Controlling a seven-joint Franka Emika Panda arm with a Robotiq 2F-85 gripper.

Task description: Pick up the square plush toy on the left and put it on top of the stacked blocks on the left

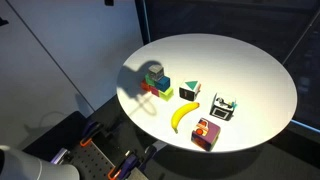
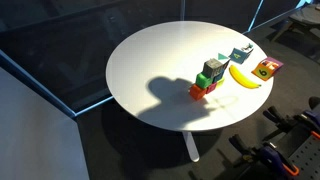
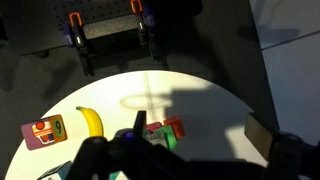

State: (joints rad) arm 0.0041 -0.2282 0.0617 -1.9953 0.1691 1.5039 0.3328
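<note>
Poised above round white tabletop (image 1: 250,70).
Needed to descend squarely over soft green-white-red plush cube (image 1: 190,91), avoiding neighbouring pile of coloured blocks (image 1: 157,82); pincer (image 3: 190,160) gaped fully.

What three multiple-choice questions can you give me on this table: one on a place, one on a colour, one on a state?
1. The banana lies
A. on the floor
B. on the table, next to the pink cube
C. leaning upright on a wall

2. The table is
A. white
B. black
C. red

3. The plush toy is
A. hanging off the table edge
B. stacked under the banana
C. not yet stacked, on the table beside the blocks

Answers:
1 B: the banana rests flat on the tabletop with the pink cube close by.
2 A: the round top is plain white in both exterior views.
3 C: the toy sits on the tabletop to the side of the blocks, with nothing soft on top of them.
</note>
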